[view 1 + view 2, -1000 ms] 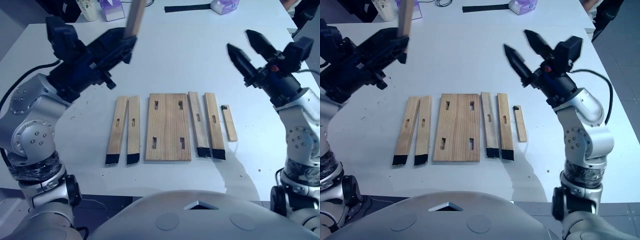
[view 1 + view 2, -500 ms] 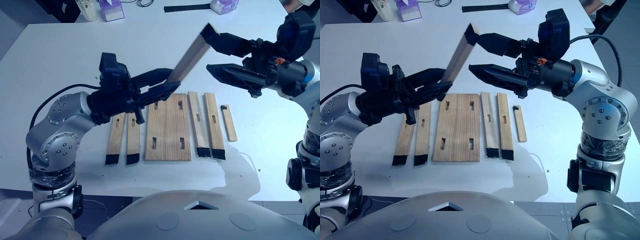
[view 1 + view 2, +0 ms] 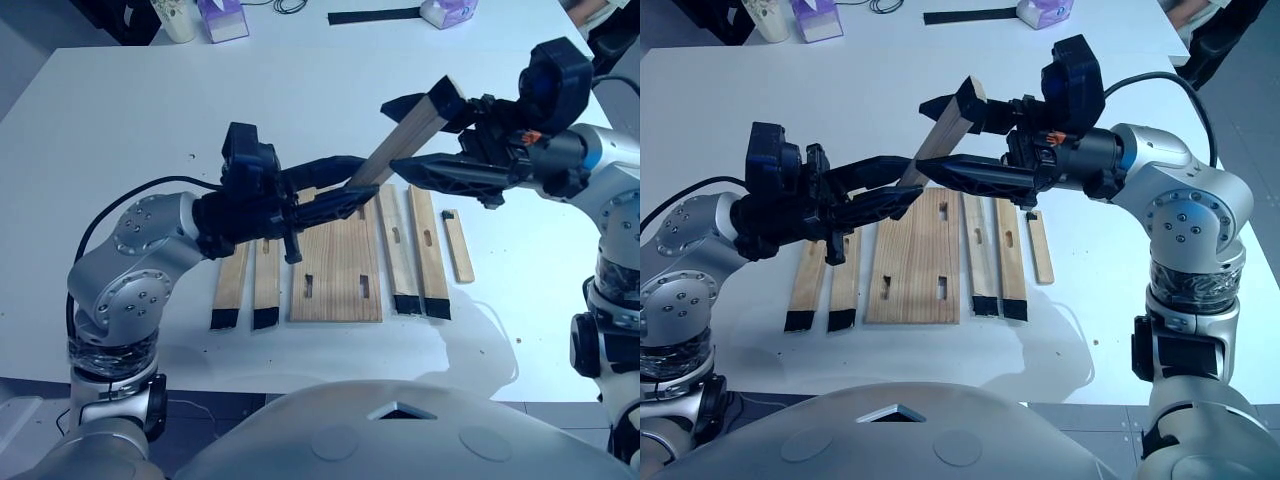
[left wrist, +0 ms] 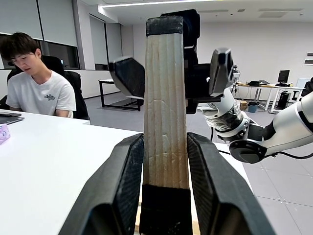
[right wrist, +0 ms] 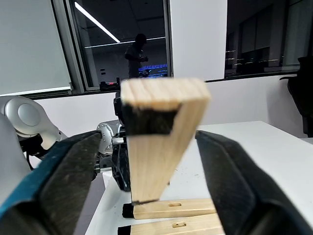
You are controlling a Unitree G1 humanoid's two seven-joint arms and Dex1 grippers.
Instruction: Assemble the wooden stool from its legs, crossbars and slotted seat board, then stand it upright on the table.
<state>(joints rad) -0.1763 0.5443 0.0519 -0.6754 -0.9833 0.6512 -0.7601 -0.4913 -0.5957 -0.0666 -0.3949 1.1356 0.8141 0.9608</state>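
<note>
Hold the left fingers (image 4: 122, 191) firm on the wooden bar's (image 3: 405, 140) dark lower end, tilted up above the seat board (image 3: 335, 270). Close the right fingers (image 3: 450, 178), now spread wide around its upper end, squarely onto the flat faces before releasing, avoiding any twist.
</note>
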